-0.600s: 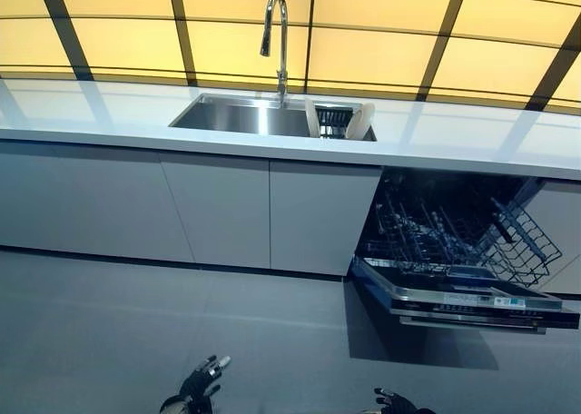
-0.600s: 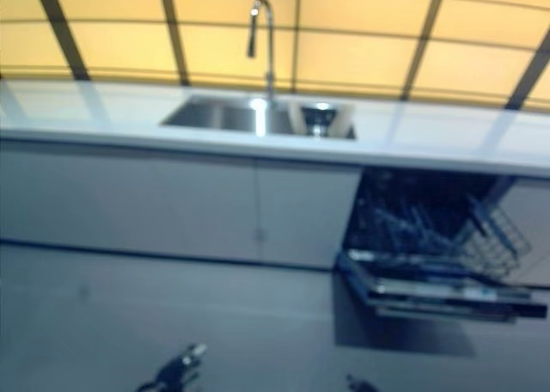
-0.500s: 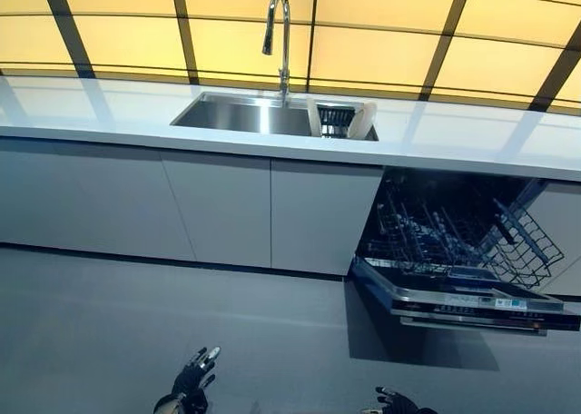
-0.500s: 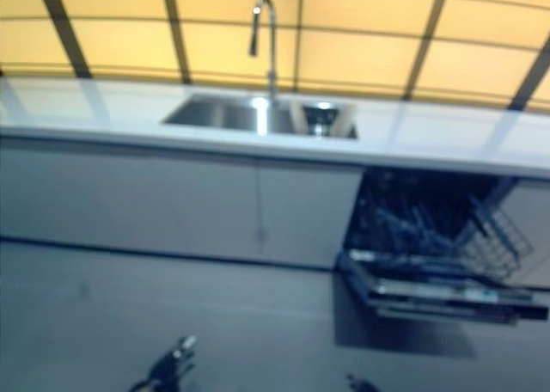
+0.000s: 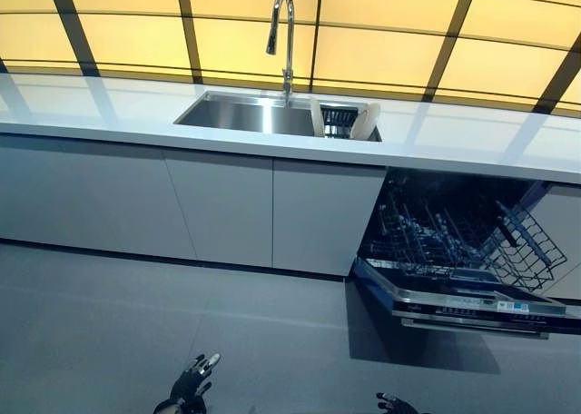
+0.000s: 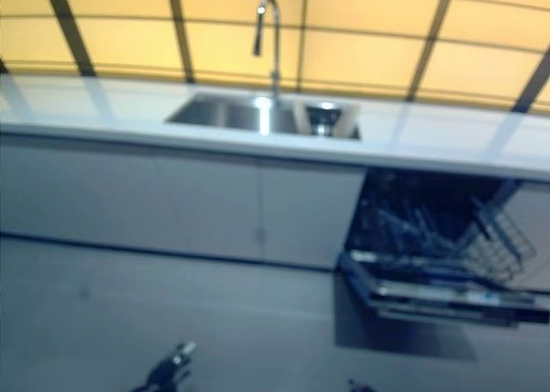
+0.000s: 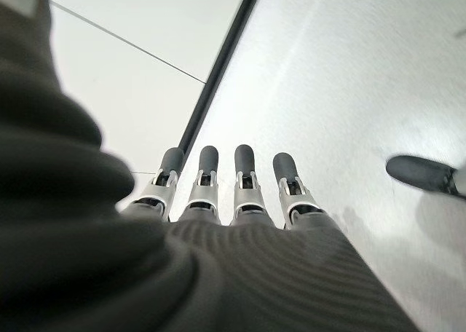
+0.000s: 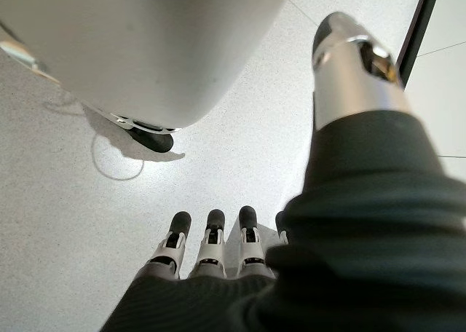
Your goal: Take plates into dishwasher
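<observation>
Both hands are hanging low and empty here. The left hand (image 5: 192,385) shows at the bottom edge of the left eye view, a bit left of centre, over the grey floor (image 5: 109,323); in its own wrist view the fingers (image 7: 242,173) are straight and spread side by side with nothing between them and the thumb. The right hand (image 5: 396,403) barely peeks in at the bottom edge, right of centre. Its wrist view shows the fingers (image 8: 211,237) stretched out loosely and the thumb (image 8: 349,62) standing off on its own, holding nothing.

The plates (image 5: 361,122) are up in the top middle of the frame, 2 pale ones standing on edge at the right end of the steel sink (image 5: 245,114), with a dark rack between them. The tall curved faucet (image 5: 283,34) rises behind the sink, and the white countertop (image 5: 472,146) runs across the whole width.

The dishwasher (image 5: 454,241) is at the right, under the counter, door dropped open and its wire rack (image 5: 517,246) pulled out over the door. The plates sit well apart from both hands.
</observation>
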You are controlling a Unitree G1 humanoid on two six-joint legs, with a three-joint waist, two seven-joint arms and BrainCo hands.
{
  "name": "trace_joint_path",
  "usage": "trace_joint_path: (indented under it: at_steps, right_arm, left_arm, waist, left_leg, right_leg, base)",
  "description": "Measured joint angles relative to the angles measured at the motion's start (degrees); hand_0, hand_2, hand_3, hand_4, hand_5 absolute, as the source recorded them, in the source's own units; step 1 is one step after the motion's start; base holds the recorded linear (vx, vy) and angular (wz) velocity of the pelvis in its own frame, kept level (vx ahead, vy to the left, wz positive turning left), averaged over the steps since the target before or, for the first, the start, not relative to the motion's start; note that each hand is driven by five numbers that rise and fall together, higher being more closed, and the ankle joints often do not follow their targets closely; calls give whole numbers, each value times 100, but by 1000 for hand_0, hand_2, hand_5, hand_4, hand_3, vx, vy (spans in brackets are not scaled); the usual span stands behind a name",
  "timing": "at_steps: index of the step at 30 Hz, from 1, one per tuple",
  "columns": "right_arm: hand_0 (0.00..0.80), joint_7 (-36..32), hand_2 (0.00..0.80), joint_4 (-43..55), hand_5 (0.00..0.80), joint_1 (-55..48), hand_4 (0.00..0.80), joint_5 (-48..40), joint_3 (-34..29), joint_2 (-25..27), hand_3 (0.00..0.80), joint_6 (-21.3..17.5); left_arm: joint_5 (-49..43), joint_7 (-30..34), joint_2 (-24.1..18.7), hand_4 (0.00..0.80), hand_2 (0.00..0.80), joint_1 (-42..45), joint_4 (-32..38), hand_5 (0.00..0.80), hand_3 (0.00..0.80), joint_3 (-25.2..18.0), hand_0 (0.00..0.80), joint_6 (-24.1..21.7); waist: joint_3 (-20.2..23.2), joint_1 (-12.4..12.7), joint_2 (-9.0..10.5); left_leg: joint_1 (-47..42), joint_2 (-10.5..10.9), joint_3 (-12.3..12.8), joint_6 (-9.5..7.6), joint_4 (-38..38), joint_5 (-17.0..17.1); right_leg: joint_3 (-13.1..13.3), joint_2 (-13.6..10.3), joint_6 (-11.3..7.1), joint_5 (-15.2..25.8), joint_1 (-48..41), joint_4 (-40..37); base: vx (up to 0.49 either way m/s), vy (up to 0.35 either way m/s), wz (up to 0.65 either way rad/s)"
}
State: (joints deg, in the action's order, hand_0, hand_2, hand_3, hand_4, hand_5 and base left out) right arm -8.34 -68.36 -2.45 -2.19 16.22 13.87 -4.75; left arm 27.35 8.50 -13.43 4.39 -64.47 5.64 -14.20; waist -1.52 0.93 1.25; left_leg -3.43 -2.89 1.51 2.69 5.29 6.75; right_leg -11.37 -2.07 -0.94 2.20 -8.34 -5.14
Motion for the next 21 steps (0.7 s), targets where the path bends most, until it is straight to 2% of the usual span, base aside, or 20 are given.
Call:
trace_joint_path:
  at_steps: [1,3,6,8,11,14,15,17,18,21]
  right_arm:
    - [0,0,0,0,0,0,0,0,0,0,0,0]
    - [0,0,0,-4,0,0,0,0,1,0,0,0]
    - [0,-25,0,-7,0,1,0,1,4,0,0,-2]
    - [0,-152,0,-5,0,3,0,1,13,1,0,-38]
    - [0,-611,0,218,0,17,0,-46,63,20,0,-191]
    - [0,-1492,0,1351,0,2,0,-569,390,210,0,-146]
    - [0,-1981,0,2193,0,-47,0,-981,481,306,0,15]
    - [0,-2498,0,3304,0,-32,0,-1520,529,374,0,187]
    - [0,-2935,0,4216,0,-26,0,-2292,559,476,0,421]
    - [0,-3423,0,5482,0,71,0,-3595,577,491,0,614]
  left_arm:
    - [-112,-75,-3,0,0,-4,-24,0,0,13,0,6]
    - [-1048,-536,-30,0,0,-40,-204,0,0,210,0,175]
    - [-2244,-939,-64,0,0,-83,-437,0,0,717,0,550]
    - [-2621,-1017,-63,0,0,-85,-476,0,0,906,0,847]
    - [-2871,-1022,-66,0,0,-89,-472,0,0,917,0,1184]
    - [-2909,-1017,-89,0,0,-99,-447,0,0,917,0,1365]
    - [-2931,-1015,-121,0,0,-69,-408,0,0,917,0,1385]
    - [-3007,-1016,-167,0,0,-41,-387,0,0,915,0,1385]
    - [-3042,-1017,-186,0,0,-38,-345,0,0,913,0,1371]
    - [-3049,-1020,-202,0,0,5,-279,0,0,912,0,1325]
  waist:
    - [-1,-1,-1]
    - [-21,-4,-8]
    - [-47,-11,-21]
    - [-65,-11,-24]
    - [-68,-8,-21]
    - [-86,-16,9]
    - [-89,-16,10]
    - [-90,-7,43]
    - [-97,-3,70]
    - [-101,1,109]
  left_leg:
    - [0,0,0,0,0,0]
    - [-1,1,1,0,-1,0]
    - [-28,1,12,0,-2,0]
    - [-55,0,19,0,-1,0]
    - [-90,-2,25,1,1,-2]
    - [-72,-24,59,3,2,-1]
    - [-71,-31,81,5,3,-1]
    - [-65,-43,89,10,3,1]
    - [-62,-41,96,15,2,4]
    - [-68,11,102,11,-1,5]
  right_leg:
    - [0,0,0,0,0,0]
    - [0,0,0,0,1,0]
    - [6,-2,0,0,8,1]
    - [17,-2,0,0,-5,2]
    - [21,-1,-1,0,-42,2]
    - [22,9,-3,3,-40,4]
    - [18,16,-2,3,-42,5]
    - [14,25,-1,2,-39,2]
    - [5,21,4,-1,-32,-1]
    - [-3,-5,-13,7,-10,0]
  base:
    - [0,0,0]
    - [0,0,0]
    - [0,0,0]
    - [0,0,0]
    - [-12,-15,0]
    - [-37,-48,-6]
    - [0,0,0]
    - [-15,9,2]
    - [-30,42,6]
    - [-25,68,2]
